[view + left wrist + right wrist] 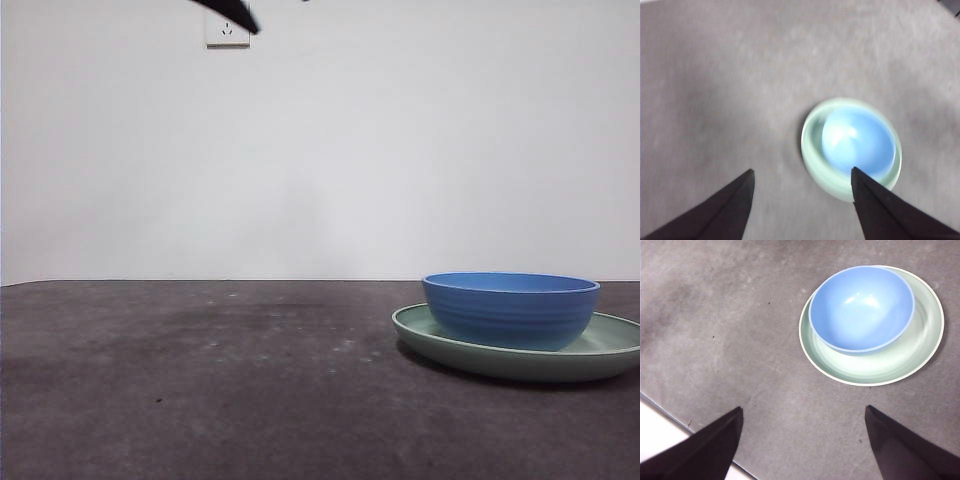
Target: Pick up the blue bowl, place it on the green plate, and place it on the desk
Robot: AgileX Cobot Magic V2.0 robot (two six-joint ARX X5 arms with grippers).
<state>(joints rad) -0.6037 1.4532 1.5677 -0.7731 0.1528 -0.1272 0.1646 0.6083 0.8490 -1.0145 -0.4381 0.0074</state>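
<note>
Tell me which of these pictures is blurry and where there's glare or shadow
Left wrist view: soft and smeared, the blue bowl and green plate washed out, with a pale glare patch inside the bowl. Right wrist view: sharp, with two small highlights inside the bowl. Front view: evenly lit, with a thin dark shadow under the plate on the desk.

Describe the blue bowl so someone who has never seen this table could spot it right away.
Look across the dark grey-brown desk to the wide, pale green plate lying on it. The blue bowl sits upright on that plate, off-centre toward one rim. It is the only blue thing, deeper and narrower than the plate, with faint ridges around its outside.
</note>
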